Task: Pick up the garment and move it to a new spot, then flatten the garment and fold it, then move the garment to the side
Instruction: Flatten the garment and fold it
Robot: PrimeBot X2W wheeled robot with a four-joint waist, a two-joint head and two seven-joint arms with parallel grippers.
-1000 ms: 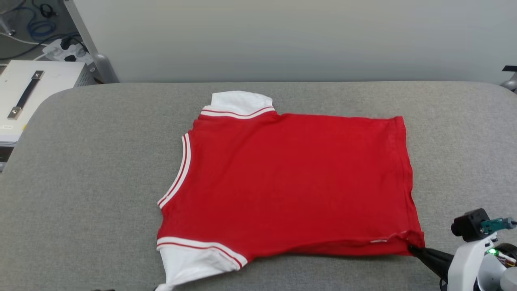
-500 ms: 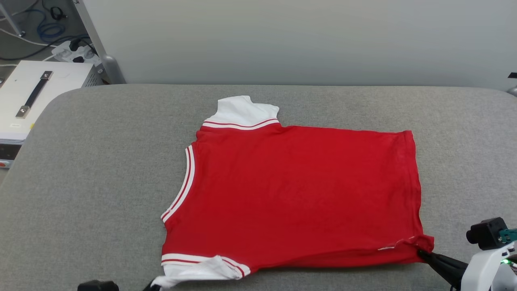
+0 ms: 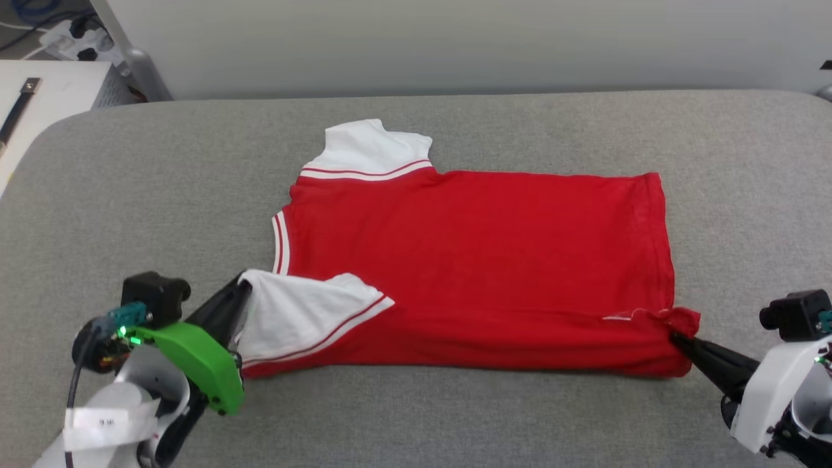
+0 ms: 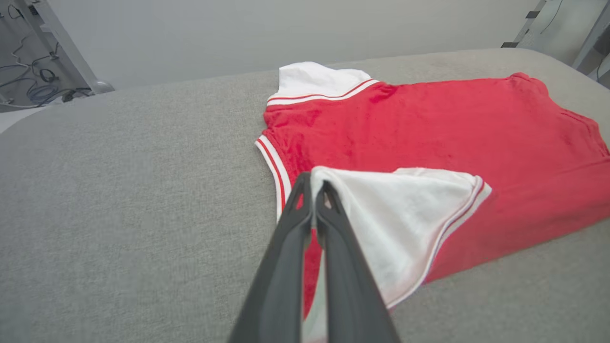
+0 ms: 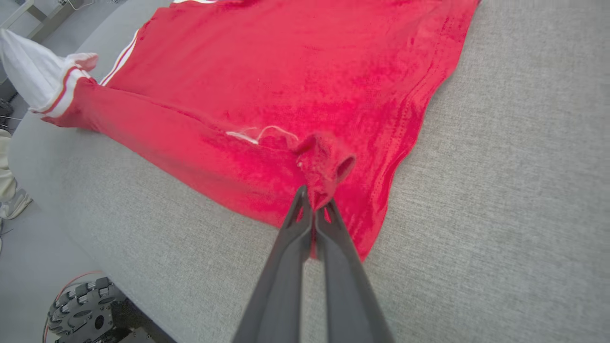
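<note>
The garment (image 3: 481, 253), a red jersey with white sleeves and striped trim, lies spread on the grey padded table (image 3: 162, 188), plain red side up. My left gripper (image 3: 242, 290) is shut on the tip of the near white sleeve (image 3: 296, 315) and holds it lifted and folded in over the red body; the pinch also shows in the left wrist view (image 4: 312, 183). My right gripper (image 3: 676, 336) is shut on the near right hem corner (image 5: 324, 164), which is bunched and raised. The far white sleeve (image 3: 370, 148) lies flat.
A pale wall (image 3: 455, 39) runs behind the table. A white box with a black handle (image 3: 26, 97) and cables sit off the table's far left. In the right wrist view a wheeled base (image 5: 86, 312) stands on the floor below the table edge.
The near edge of the garment has been lifted and drawn inward over the body. My left gripper has come up into view with the white sleeve. The camera has tilted too.
</note>
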